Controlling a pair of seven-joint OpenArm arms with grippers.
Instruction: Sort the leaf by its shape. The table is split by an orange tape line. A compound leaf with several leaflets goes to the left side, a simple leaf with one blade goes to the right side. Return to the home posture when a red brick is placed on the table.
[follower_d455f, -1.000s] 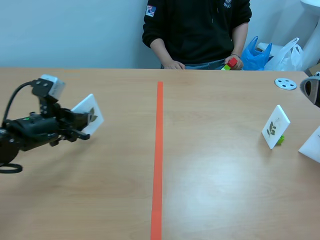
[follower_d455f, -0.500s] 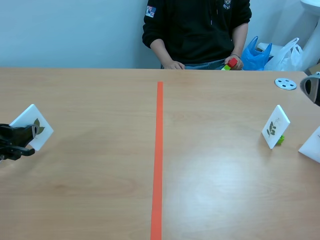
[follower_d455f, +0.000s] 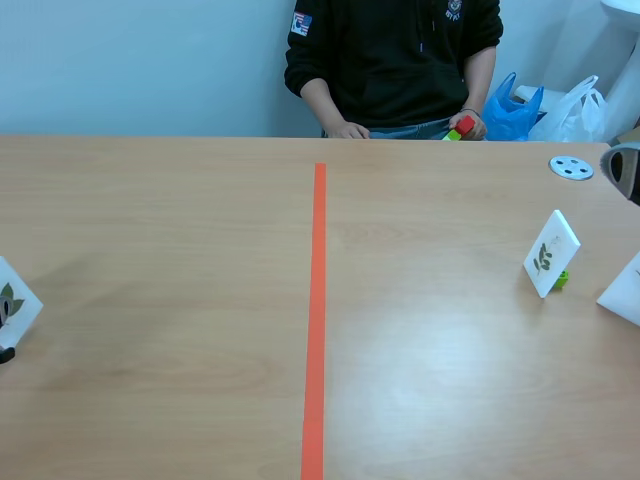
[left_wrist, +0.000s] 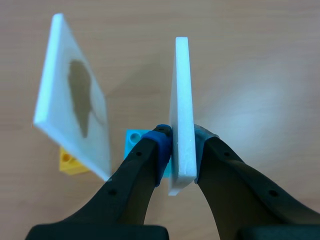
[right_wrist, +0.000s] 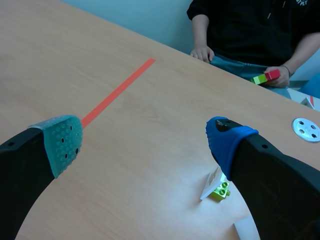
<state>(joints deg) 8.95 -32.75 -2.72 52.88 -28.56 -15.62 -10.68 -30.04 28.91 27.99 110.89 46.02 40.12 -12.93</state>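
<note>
In the left wrist view my left gripper (left_wrist: 181, 142) is shut on a white leaf card (left_wrist: 181, 100) seen edge-on, with a light-blue brick (left_wrist: 133, 140) at its base. Beside it a second white card (left_wrist: 75, 100) with a dark leaf leans on a yellow brick (left_wrist: 71, 163). In the scene view the card (follower_d455f: 14, 303) sits at the far left edge, left of the orange tape line (follower_d455f: 316, 300); the arm is almost wholly out of view. My right gripper (right_wrist: 145, 142) hangs open above the table's right side. A person's hand holds the red brick (follower_d455f: 465, 124) at the far edge.
A leaf card (follower_d455f: 551, 252) on a green brick (follower_d455f: 562, 279) stands on the right side, and another white card (follower_d455f: 625, 290) lies at the right edge. A white disc (follower_d455f: 571, 167) lies at the far right. Plastic bags (follower_d455f: 520, 108) sit behind the table.
My left arm has swung left and toward the near side with the card, from the left-middle of the table to its far left edge. The right side's cards stayed put.
</note>
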